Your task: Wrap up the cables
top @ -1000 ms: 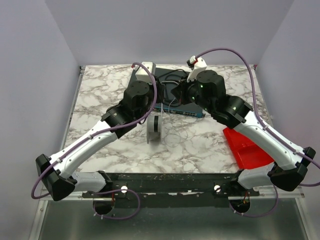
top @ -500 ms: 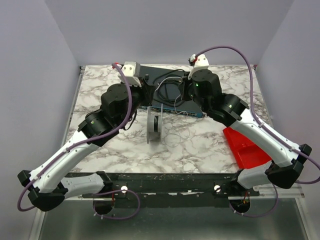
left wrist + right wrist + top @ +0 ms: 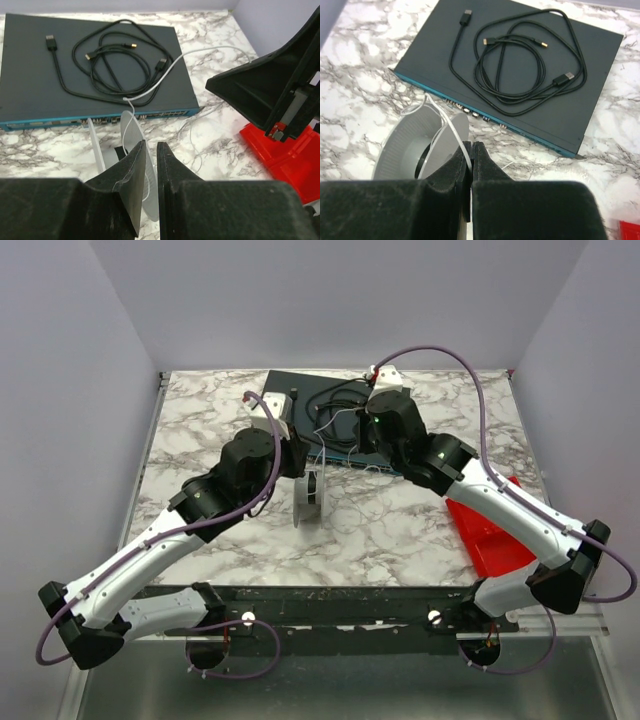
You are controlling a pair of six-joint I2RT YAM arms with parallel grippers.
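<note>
Passage behind the spool is blocked by the dark box and the white wire, and to the right by the red bin; bare table is left in front.

This is looking like a robotics lab cell: the left arm and right arm are sitting bolted to a black rail at the edge of a marble-print table, lilac walls boxing it in. A network switch is lying on it.
</note>
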